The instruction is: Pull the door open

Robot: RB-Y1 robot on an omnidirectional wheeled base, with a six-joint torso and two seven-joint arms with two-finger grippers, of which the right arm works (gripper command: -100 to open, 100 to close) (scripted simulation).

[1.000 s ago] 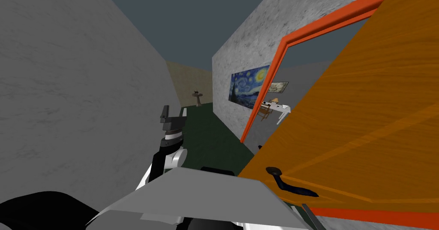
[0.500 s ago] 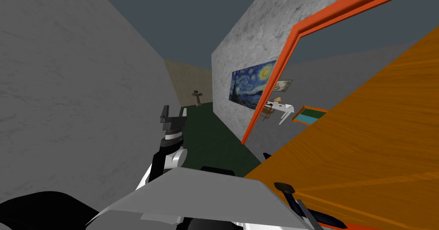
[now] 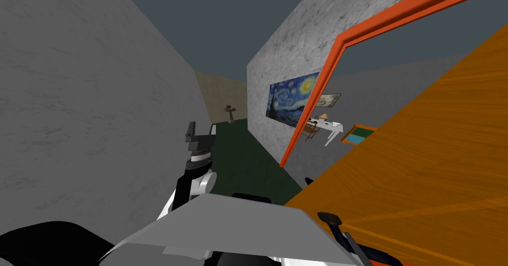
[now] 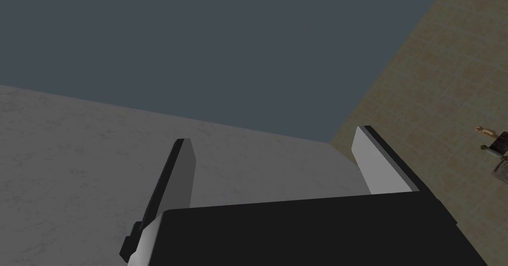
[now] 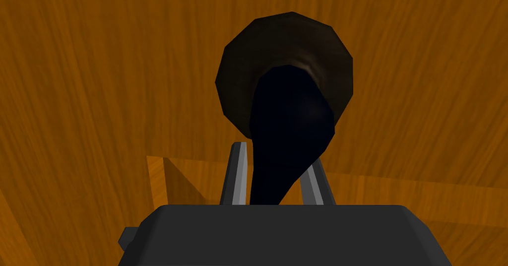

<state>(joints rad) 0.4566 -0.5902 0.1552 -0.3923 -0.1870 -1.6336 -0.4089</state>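
Note:
The orange wooden door (image 3: pixel 426 168) stands partly swung out of its orange-red frame (image 3: pixel 317 94), on my right. Its dark lever handle (image 3: pixel 330 218) is low beside my chest, with a thin finger of my right gripper (image 3: pixel 353 245) against it. In the right wrist view the handle (image 5: pixel 290 129) rises from its round rose, and my right gripper (image 5: pixel 276 153) is shut on the lever, one finger on each side. My left gripper (image 3: pixel 198 134) is raised at my left near the grey wall, and stands open and empty (image 4: pixel 274 135).
A corridor with a dark green floor (image 3: pixel 243 159) runs ahead between grey walls. A starry-night painting (image 3: pixel 292 99) hangs on the right wall. A small pedestal (image 3: pixel 229 113) stands at the far end. Through the doorway are a white desk (image 3: pixel 330 126) and a chair.
The door has swung further open toward me, showing more of the room behind. My right gripper has closed on the lever handle. The left arm has not moved.

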